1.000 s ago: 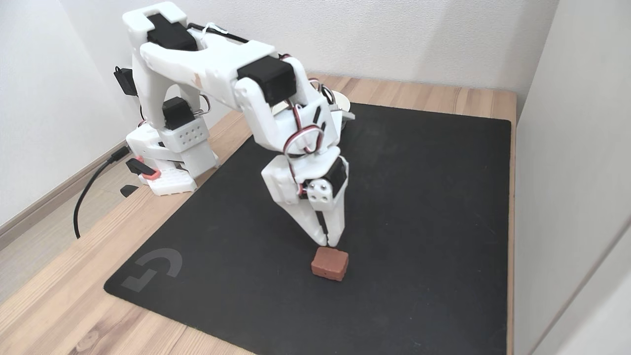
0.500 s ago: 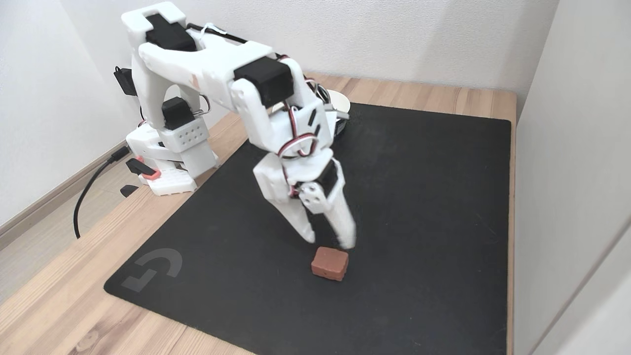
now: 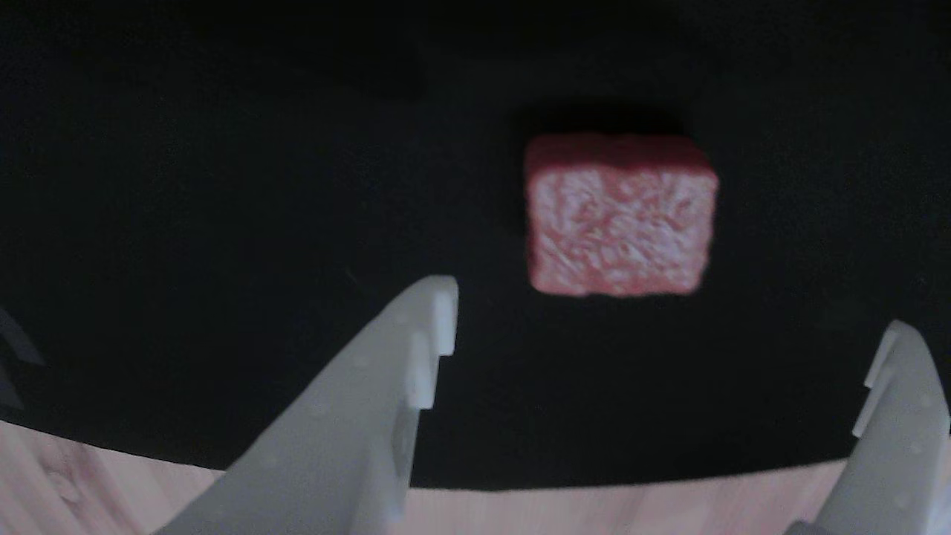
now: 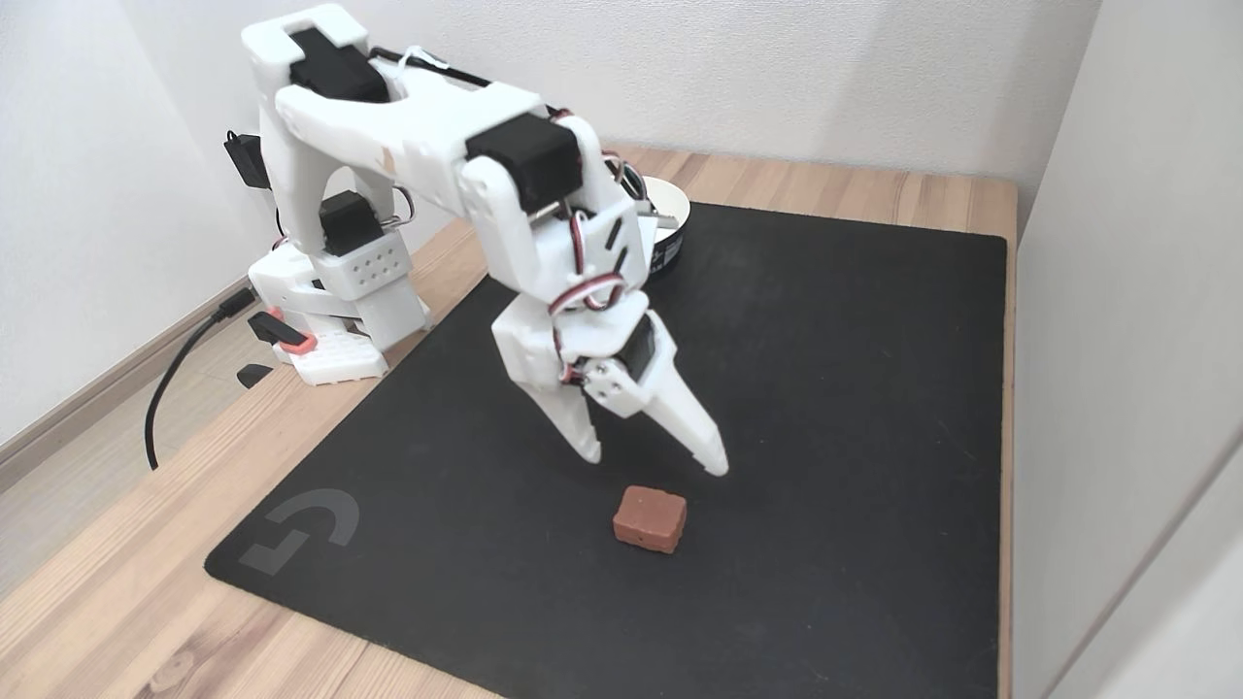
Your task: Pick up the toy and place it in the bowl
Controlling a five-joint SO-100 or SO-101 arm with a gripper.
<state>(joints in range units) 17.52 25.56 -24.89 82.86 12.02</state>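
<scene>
The toy, a small red block with rounded corners, lies flat on the black mat in the fixed view. Seen in the other view, the toy shows a rough whitish-mottled top face. My white gripper hangs just above and behind the block, wide open and holding nothing. In the other view the gripper has its two fingertips spread to either side, with the block lying just beyond the gap. The bowl, white inside with a dark outer wall, stands at the mat's far edge, mostly hidden behind the arm.
The arm's white base is clamped at the left of the wooden table, with a black cable trailing off the left edge. White walls close the scene at the back and right. Wide mat area lies open to the right of the block.
The gripper went from shut just above the block to wide open, its fingers spreading apart and lifting slightly. The block has not moved.
</scene>
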